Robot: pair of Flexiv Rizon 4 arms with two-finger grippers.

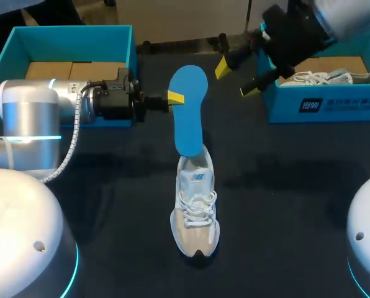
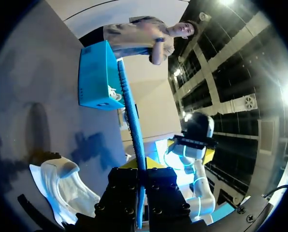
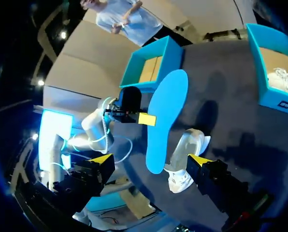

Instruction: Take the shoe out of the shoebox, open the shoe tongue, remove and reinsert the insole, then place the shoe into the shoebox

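A blue insole [image 1: 188, 112] hangs over the table's middle, with my left gripper [image 1: 175, 97] shut on its left edge. Its lower end meets the heel opening of the white and grey shoe [image 1: 196, 211], which stands on the dark table with its toe towards the front edge. In the left wrist view the insole [image 2: 132, 121] runs edge-on out from between the fingers, and the shoe [image 2: 62, 186] lies beside them. My right gripper [image 1: 236, 79] hovers open to the right of the insole's top, holding nothing. From the right wrist, the insole [image 3: 165, 121] and shoe [image 3: 185, 154] lie ahead of the spread fingers.
A blue shoebox [image 1: 321, 105] at the back right holds another white shoe [image 1: 324, 77]. A second blue box [image 1: 73, 37] with cardboard inside stands at the back left, behind my left arm. Dark table surface surrounds the shoe.
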